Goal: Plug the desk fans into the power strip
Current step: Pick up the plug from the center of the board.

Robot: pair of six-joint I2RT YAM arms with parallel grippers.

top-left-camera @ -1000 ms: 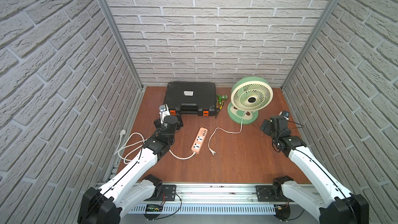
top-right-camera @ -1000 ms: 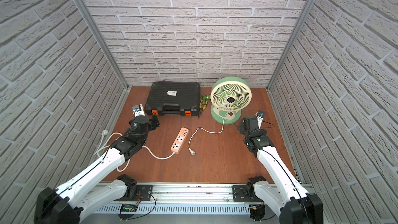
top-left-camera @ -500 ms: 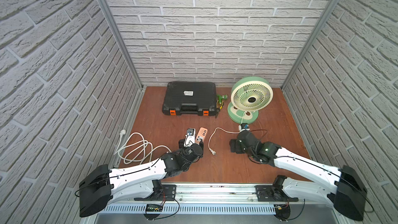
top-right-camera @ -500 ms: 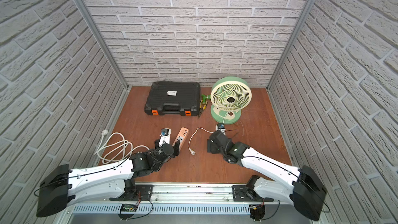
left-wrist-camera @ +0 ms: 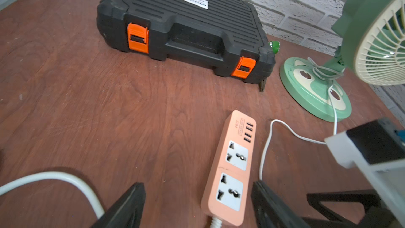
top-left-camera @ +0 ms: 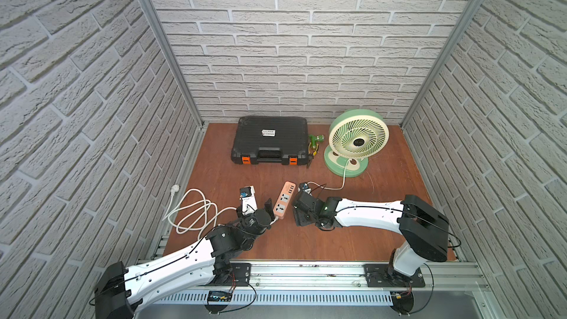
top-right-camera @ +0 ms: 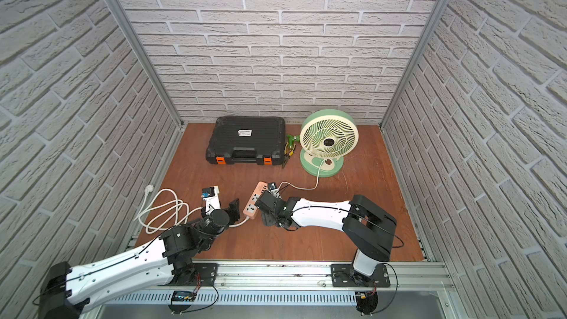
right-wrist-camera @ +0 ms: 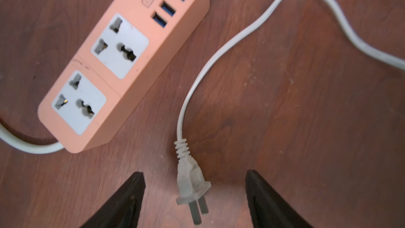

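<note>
1. Both top views: your jaws flank the power strip (top-left-camera: 283,201); the desk fan (top-left-camera: 357,142) stands well beyond them.
2. Left wrist: left jaws spread wide, the power strip's cable end between them.
3. Right wrist: right jaws spread wide, the fan's plug (right-wrist-camera: 191,183) between them, untouched.

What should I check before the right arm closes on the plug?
1. Plug between right gripper fingers: ok.
2. Right gripper open, clear of plug: ok.
3. Strip sockets both empty: ok.
4. Strip held steady: not ok; left gripper is open astride its cable end, not gripping.
5. Cord slack, off the strip: ok.
6. Prongs aimed at a socket: not ok; plug lies flat, prongs pointing away from the strip.
</note>
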